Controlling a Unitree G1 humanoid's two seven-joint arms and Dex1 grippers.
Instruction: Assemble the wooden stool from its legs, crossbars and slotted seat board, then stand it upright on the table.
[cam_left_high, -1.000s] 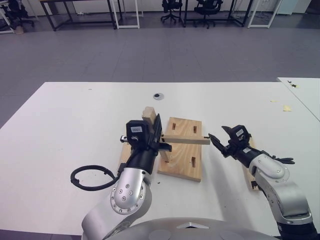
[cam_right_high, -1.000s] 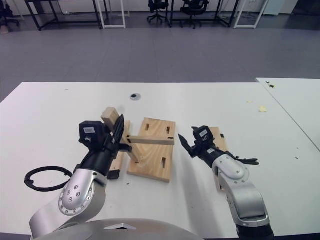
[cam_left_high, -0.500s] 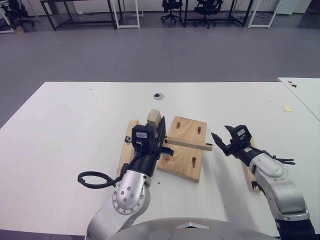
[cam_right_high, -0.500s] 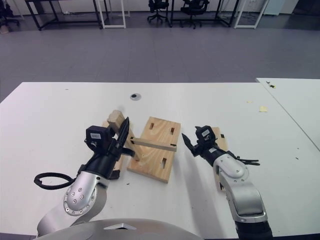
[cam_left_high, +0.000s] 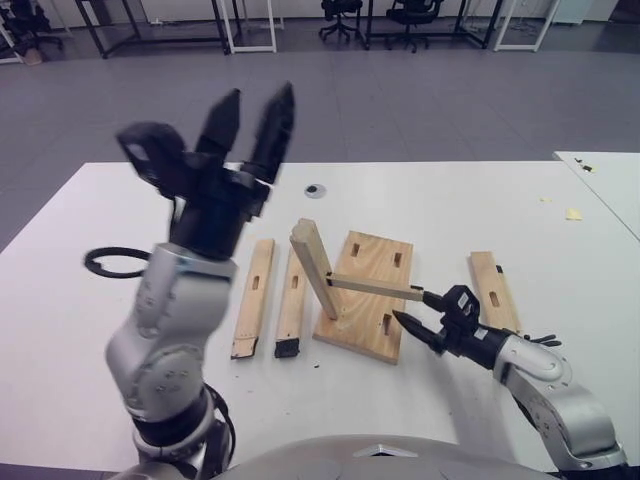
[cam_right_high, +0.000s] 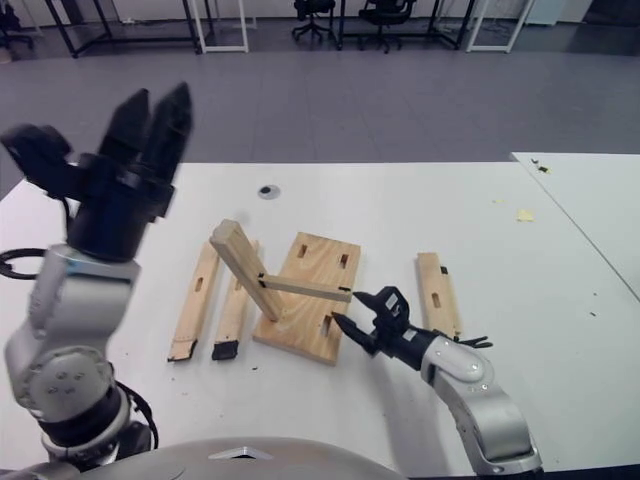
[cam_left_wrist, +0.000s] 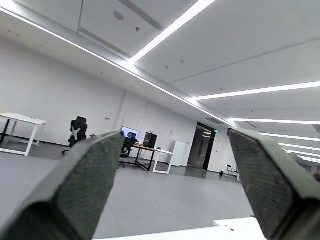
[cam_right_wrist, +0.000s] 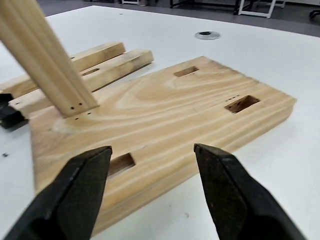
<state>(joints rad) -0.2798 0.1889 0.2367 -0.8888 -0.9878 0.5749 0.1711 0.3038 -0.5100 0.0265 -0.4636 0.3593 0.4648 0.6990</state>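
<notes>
- head views: pale wooden slotted seat board (cam_left_high: 368, 268) lies flat near the middle of the white table (cam_left_high: 120, 210).
- a square-section wooden leg (cam_left_high: 318, 265) stands tilted with its lower end on the board's left part. can't tell if it is seated in a slot.
- a thin wooden crossbar (cam_left_high: 375, 288) juts from that leg toward the right, above the board.
- two loose slotted wooden legs (cam_left_high: 256, 295) lie flat side by side just left of the board. a third loose wooden leg (cam_left_high: 493, 290) lies flat well to its right.
- left end effector (cam_left_high: 258, 98) is raised high above the table's left side, fingers spread apart and holding nothing.
- right end effector (cam_left_high: 411, 309) is low at the board's near right corner, by the crossbar's free end, fingers parted and empty.
- a black cable loop (cam_left_high: 110, 265) shows at the left, and a small round grey grommet (cam_left_high: 317, 190) is set in the table beyond the board.
- left wrist view: two dark fingers (cam_left_wrist: 82, 185) wide apart, with nothing between them. ceiling light strips and an office room lie behind.
- right wrist view: dark fingers (cam_right_wrist: 75, 200) parted over the board's edge. rectangular slots show in the board, with the tilted leg's foot on its face and the two flat legs beyond.
</notes>
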